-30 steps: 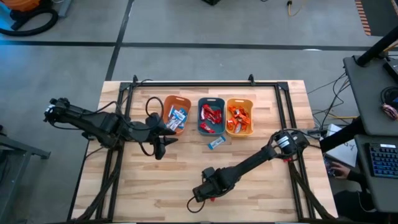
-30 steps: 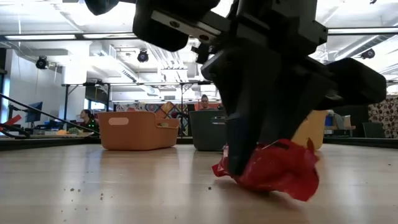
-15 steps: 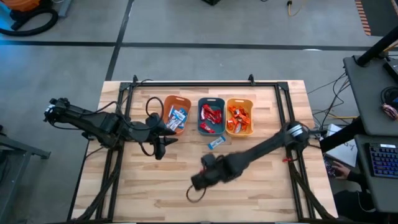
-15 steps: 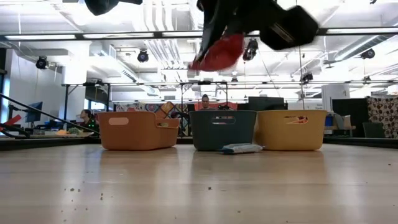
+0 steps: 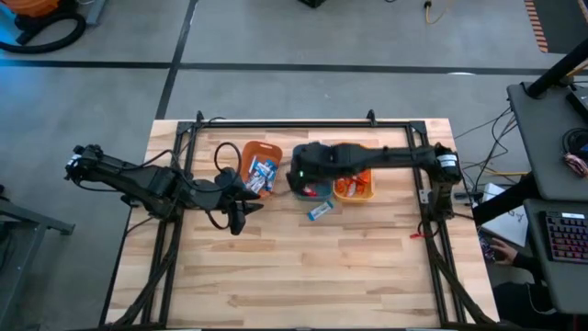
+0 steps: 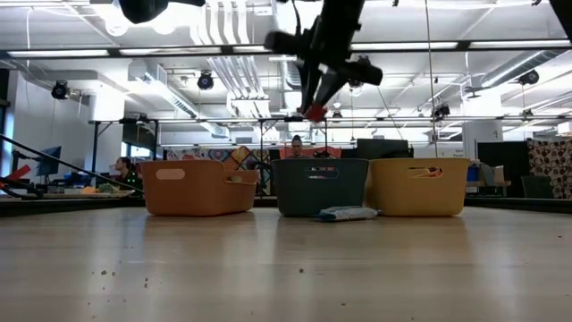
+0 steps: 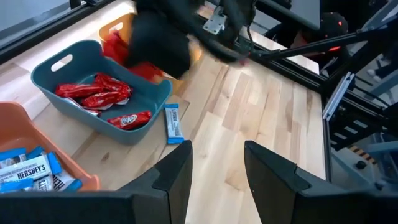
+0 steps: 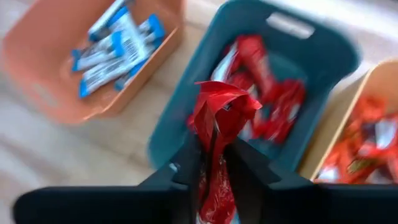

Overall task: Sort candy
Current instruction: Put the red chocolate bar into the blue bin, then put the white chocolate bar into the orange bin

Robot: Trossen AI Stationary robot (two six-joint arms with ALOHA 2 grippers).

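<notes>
My right gripper [image 5: 299, 176] is shut on a red wrapped candy [image 8: 214, 115] and hangs over the teal bin [image 5: 323, 153], which holds more red candies [image 7: 93, 93]. The low view shows that candy [image 6: 315, 112] high above the bins. My left gripper [image 7: 217, 174] stands open and still, near the orange bin [image 5: 260, 168] with blue-and-white candies [image 8: 115, 46]. Orange candies [image 5: 352, 175] fill the yellow-orange bin. One blue candy [image 5: 320, 211] lies flat on the table in front of the teal bin. My right gripper pinches the red candy's crinkled wrapper [image 8: 211, 140] between its two fingers. One crumpled end [image 8: 221, 96] sticks out past the fingertips. The fingers slant down from above. The candy is lifted clear, over the teal bin.
The three bins stand in a row at the table's far middle, inside a black frame [image 5: 276, 123]. Bare wooden table [image 5: 303, 276] lies toward the near edge. People and desks show in the room beyond.
My right gripper has risen from the table's near middle with the red candy and swung toward the far edge, ending over the teal bin. The candy, which lay on the table a second ago, now hangs clear in the air.
</notes>
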